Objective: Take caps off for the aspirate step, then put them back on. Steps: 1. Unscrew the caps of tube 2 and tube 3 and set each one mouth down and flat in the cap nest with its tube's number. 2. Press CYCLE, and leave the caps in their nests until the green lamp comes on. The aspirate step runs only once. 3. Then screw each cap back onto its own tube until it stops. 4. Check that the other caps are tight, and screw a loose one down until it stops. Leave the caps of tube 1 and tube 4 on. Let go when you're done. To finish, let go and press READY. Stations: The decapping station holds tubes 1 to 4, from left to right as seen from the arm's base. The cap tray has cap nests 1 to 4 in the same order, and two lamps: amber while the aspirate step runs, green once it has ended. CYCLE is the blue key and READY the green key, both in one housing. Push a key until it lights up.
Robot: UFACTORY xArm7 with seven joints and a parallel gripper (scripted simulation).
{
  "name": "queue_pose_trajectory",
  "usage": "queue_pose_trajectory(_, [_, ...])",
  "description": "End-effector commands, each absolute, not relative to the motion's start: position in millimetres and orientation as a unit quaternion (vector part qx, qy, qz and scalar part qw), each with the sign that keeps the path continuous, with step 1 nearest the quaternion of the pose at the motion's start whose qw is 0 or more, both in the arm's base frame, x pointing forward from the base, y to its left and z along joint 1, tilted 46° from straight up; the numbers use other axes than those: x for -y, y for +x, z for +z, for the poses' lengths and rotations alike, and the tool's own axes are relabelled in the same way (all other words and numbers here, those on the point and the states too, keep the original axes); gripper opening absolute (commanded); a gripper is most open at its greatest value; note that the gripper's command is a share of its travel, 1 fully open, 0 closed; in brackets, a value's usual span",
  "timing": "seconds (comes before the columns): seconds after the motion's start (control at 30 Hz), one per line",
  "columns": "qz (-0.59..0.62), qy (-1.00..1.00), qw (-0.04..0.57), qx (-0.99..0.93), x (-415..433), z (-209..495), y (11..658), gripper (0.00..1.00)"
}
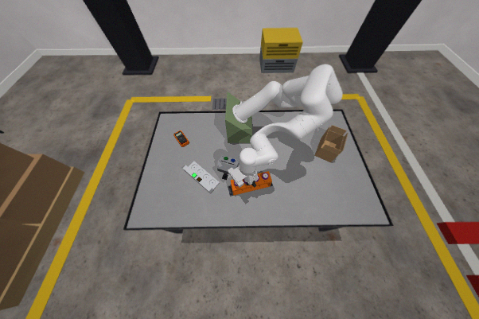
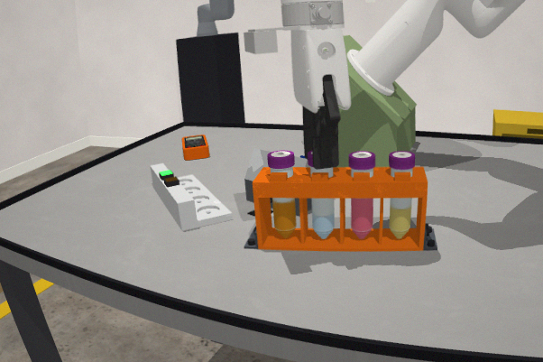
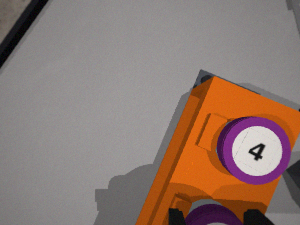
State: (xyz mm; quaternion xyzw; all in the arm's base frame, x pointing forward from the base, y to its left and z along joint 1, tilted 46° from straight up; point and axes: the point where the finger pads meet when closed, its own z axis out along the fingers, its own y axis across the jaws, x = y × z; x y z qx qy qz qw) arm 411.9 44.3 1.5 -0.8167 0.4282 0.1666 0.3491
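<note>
The orange decapping station (image 2: pixel 340 207) holds four tubes with purple caps. My gripper (image 2: pixel 321 162) comes straight down and is shut on the cap of tube 3, the light blue tube, second from the left in the exterior view. In the wrist view the fingers flank that cap (image 3: pixel 212 215) at the bottom edge, next to the cap marked 4 (image 3: pixel 254 150). Caps 4 (image 2: pixel 280 159), 2 (image 2: pixel 362 160) and 1 (image 2: pixel 401 160) sit on their tubes. The white cap tray (image 2: pixel 191 199) has empty nests, and its green lamp (image 2: pixel 166 173) is lit.
The key housing (image 1: pixel 228 161) with the blue and green keys sits behind the station, between it and a green block (image 2: pixel 379 121). An orange multimeter (image 2: pixel 195 146) lies beyond the tray. A cardboard box (image 1: pixel 331 143) stands at the table's right side.
</note>
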Motion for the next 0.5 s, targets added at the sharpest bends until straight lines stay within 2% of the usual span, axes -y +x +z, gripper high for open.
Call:
queue_pose_trajectory(0.0, [0.164, -0.817, 0.349, -0.429, -42.1, 2.3, 413.4, 0.00])
queue_pose_trajectory(0.47, [0.225, -0.725, 0.313, -0.571, -42.6, 1.8, 413.3, 0.00])
